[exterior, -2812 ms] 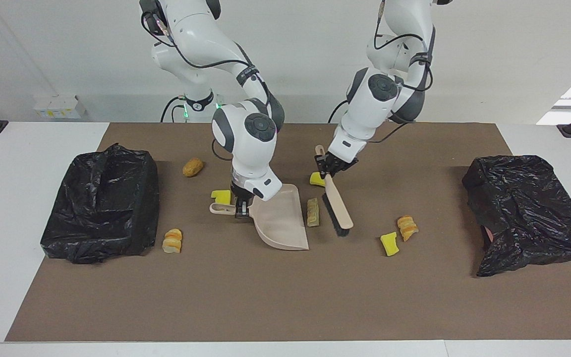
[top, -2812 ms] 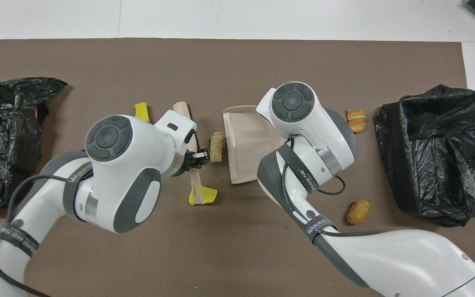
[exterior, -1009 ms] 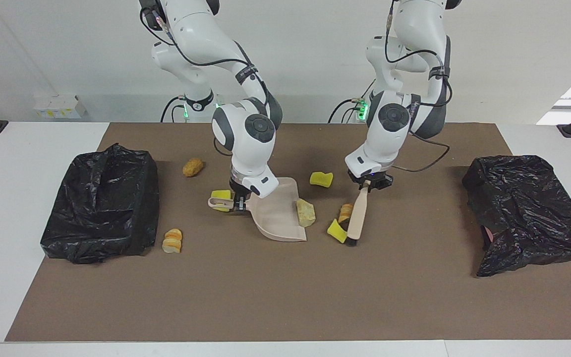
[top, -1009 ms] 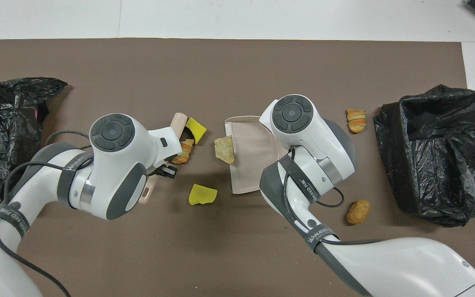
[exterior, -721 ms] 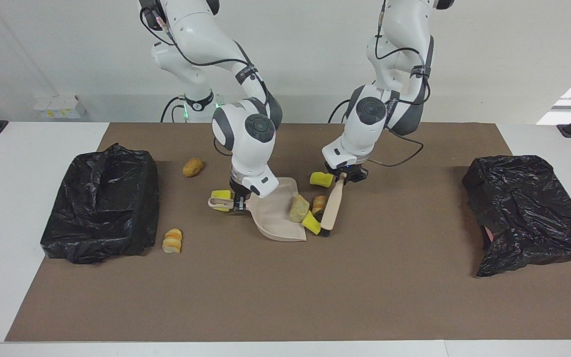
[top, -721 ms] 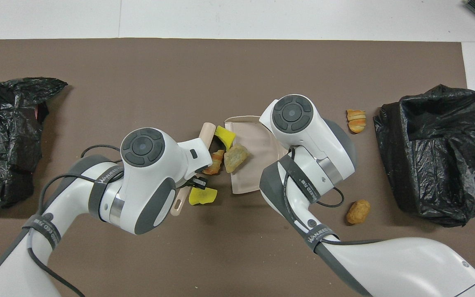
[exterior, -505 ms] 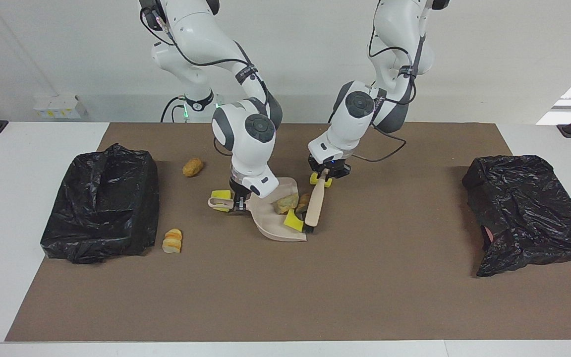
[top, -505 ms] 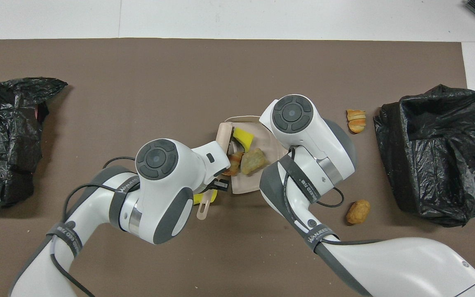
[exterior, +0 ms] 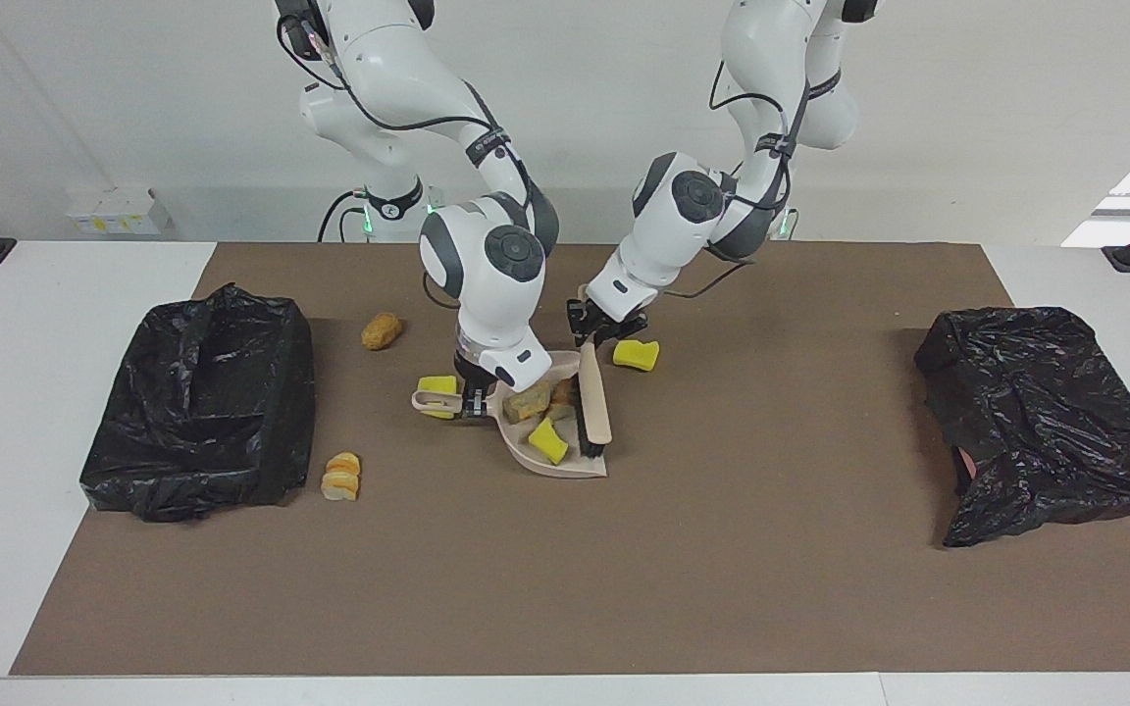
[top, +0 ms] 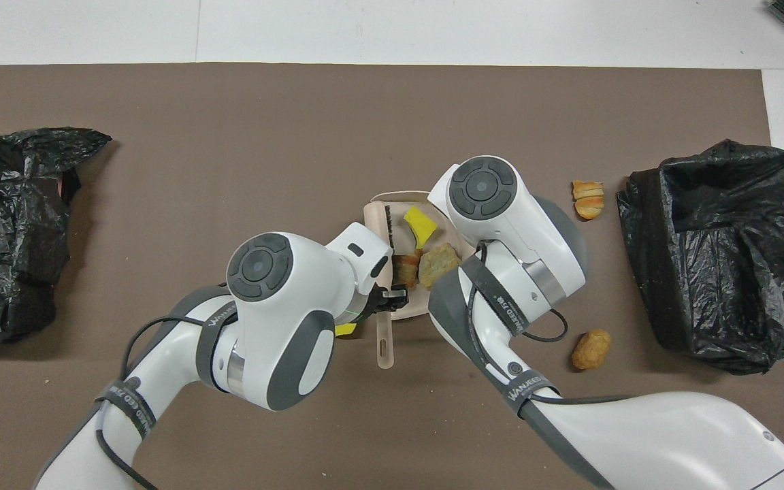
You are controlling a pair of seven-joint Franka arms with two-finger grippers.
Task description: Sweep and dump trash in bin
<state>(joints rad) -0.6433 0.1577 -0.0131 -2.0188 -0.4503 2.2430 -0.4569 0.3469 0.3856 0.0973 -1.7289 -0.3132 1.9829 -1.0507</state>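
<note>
Bracing the dustpan (exterior: 555,431) flat on the desk, the right hand (exterior: 472,400) clamps its handle while the left hand (exterior: 592,335), gripping the brush (exterior: 592,407), corrals scraps (exterior: 547,440) inside.

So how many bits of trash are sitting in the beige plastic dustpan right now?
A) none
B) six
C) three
C: the beige plastic dustpan holds a bright yellow sponge chunk, a pale beige lump and a tan-orange striped bread piece, with the brush lying across its open mouth.
</note>
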